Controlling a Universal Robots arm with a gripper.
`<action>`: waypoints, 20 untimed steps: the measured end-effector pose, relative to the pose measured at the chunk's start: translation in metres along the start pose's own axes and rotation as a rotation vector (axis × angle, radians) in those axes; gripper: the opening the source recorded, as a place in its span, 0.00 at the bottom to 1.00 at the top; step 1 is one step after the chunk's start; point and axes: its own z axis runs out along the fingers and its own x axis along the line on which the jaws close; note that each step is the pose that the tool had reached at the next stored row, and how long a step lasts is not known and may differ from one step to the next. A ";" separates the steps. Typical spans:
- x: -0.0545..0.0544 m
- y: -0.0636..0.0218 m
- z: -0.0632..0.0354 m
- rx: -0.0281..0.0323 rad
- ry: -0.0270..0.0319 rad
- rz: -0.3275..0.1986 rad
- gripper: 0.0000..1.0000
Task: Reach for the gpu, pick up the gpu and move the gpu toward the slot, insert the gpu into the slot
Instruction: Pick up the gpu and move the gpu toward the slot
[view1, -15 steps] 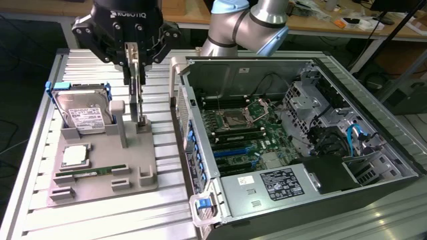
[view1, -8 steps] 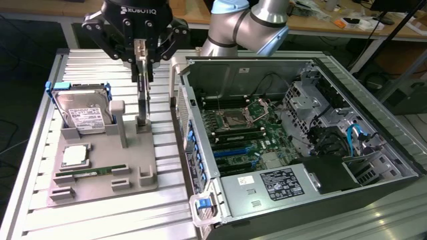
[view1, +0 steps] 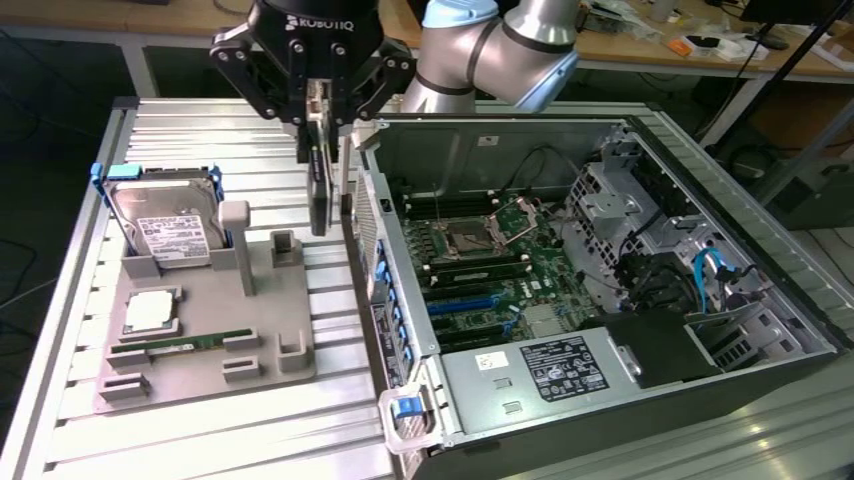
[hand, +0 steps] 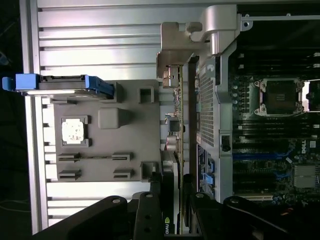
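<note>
My gripper (view1: 320, 105) is shut on the gpu (view1: 319, 180), a thin dark card that hangs on edge below the fingers. It hovers above the ribbed table, between the grey fixture plate (view1: 267, 330) and the open computer case's near wall (view1: 363, 250). The wrist view looks down the gpu (hand: 181, 130) edge-on, its silvery bracket (hand: 175, 62) at the far end and my gripper (hand: 173, 200) clamped on the near end. The slot (view1: 470, 300), a long blue strip on the green motherboard, lies inside the case to the exterior view's right of the card; the wrist view also catches the slot (hand: 260, 156).
On the fixture plate stand a hard drive (view1: 167, 232) in a blue caddy, a square processor chip (view1: 150, 312) and a slim memory stick (view1: 180, 345). Inside the case are the processor socket (view1: 474, 238), cables and a power supply (view1: 561, 362).
</note>
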 end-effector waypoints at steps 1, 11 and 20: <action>-0.002 0.0000 0.0000 0.0000 0.0001 0.000 0.27; -0.028 0.0006 -0.0001 0.0000 0.0024 0.000 0.27; -0.049 0.0012 -0.0003 0.0001 0.0044 0.000 0.27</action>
